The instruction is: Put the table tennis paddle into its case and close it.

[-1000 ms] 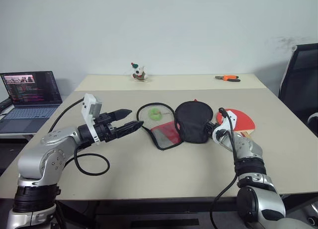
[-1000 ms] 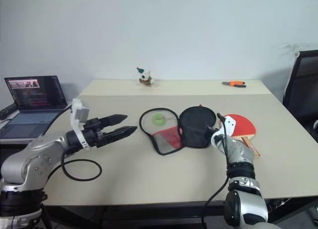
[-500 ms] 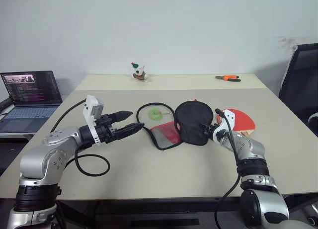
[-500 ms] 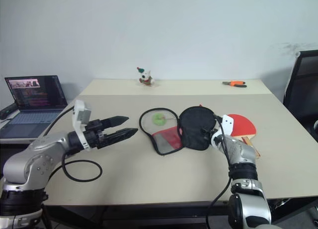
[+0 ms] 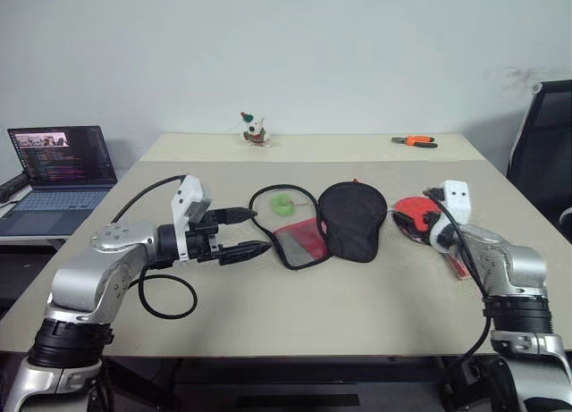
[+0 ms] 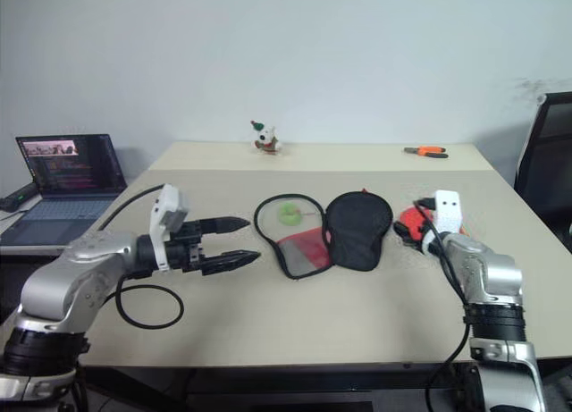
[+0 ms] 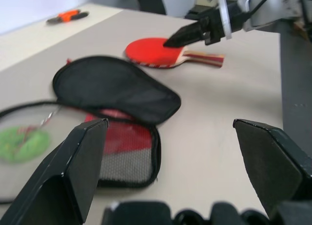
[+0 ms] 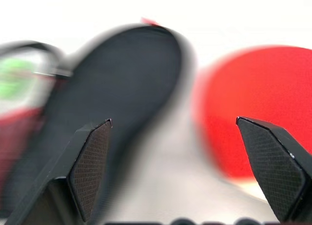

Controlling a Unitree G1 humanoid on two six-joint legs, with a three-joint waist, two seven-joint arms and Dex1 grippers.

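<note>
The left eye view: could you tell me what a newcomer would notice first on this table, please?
Most striking is the opened case at the table's centre, its black half beside a red mesh half. To its right lies the table tennis paddle, red face up, with the open right gripper just above it. The left gripper, also open, hovers left of the case.

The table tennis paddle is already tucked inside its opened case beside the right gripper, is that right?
Not quite: the table tennis paddle lies on the table outside its opened case, beside the right gripper, as the left eye view shows.
</note>
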